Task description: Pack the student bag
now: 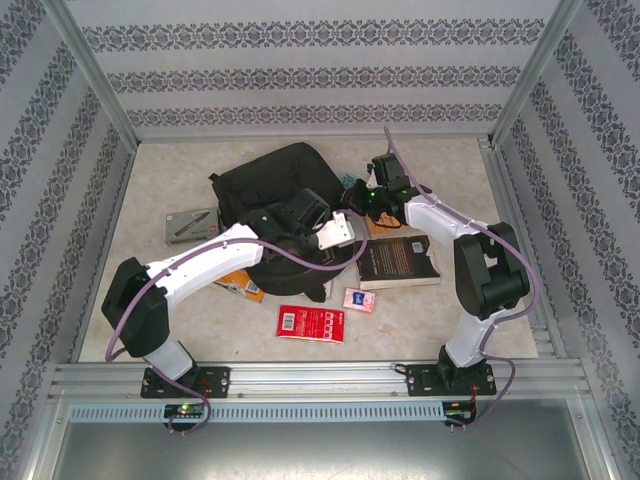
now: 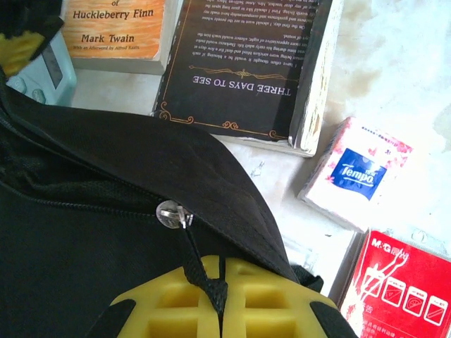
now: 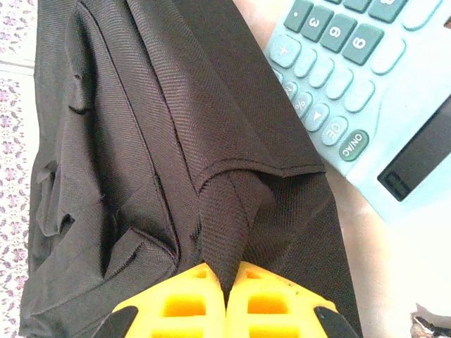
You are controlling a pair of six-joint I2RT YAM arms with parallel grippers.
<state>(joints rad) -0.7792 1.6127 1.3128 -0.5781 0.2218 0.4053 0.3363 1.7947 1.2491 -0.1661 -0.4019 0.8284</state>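
The student bag (image 1: 268, 185), a big black fabric backpack, lies in the middle of the table. My left gripper (image 2: 222, 266) is over its near end, shut on the black zipper pull cord (image 2: 192, 253) that hangs from a clear bead (image 2: 171, 215). In the top view the left gripper (image 1: 308, 250) sits low against the bag. My right gripper (image 3: 227, 271) is at the bag's right side, shut on a fold of the bag's black fabric. From above, the right gripper (image 1: 356, 192) touches the bag's edge.
A black book, "Three Days to See" (image 1: 398, 260) (image 2: 243, 63), lies right of the bag beside an orange Huckleberry Finn book (image 2: 116, 28). A light blue calculator (image 3: 366, 84), a Tempo tissue pack (image 1: 358, 300), a red packet (image 1: 311, 323) and a grey case (image 1: 190, 225) lie around.
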